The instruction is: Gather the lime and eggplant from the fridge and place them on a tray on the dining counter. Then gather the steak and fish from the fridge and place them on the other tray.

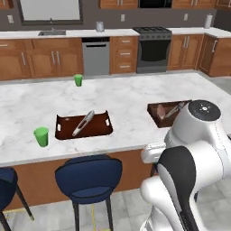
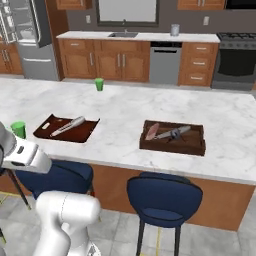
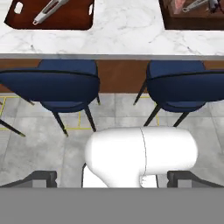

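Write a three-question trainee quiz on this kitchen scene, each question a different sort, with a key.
1. True or false: the left tray on the dining counter holds a lime.
2. How many green cups stand on the dining counter? A) one B) two C) three
3. Fill in: the gripper hangs with its jaws ____ , above the floor beside the blue stools.

Key:
1. False. It holds a long silvery thing; no lime there.
2. B: one near the left tray, one farther back.
3. Open, holding nothing. The right tray carries a pinkish piece and another silvery thing.
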